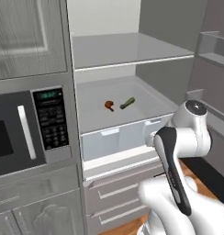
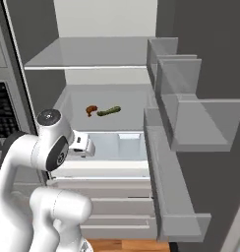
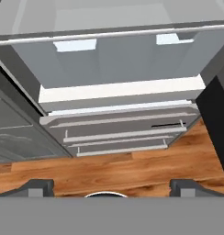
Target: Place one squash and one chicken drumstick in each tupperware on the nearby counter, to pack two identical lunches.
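A small reddish-brown chicken drumstick [image 1: 109, 105] [image 2: 92, 109] lies on a shelf inside the open fridge. Just to its right lies a small elongated green squash [image 1: 127, 103] [image 2: 108, 111]; the two are close but apart. My gripper [image 3: 112, 187] is open, its fingertips [image 3: 38, 186] set wide with nothing between them. The hand hangs in front of the fridge, higher than that shelf and nearer to me, and looks down at the fridge's clear drawer [image 3: 118, 59] and the floor. The tupperware and the counter are out of view.
An upper fridge shelf [image 1: 127, 50] sits above the food. The clear drawer [image 1: 114, 137] [image 2: 117, 145] has grey freezer drawers [image 3: 118, 133] beneath it. The open fridge door with bins [image 2: 191, 123] stands to the right, a microwave [image 1: 26, 131] to the left, wooden floor [image 3: 109, 167] below.
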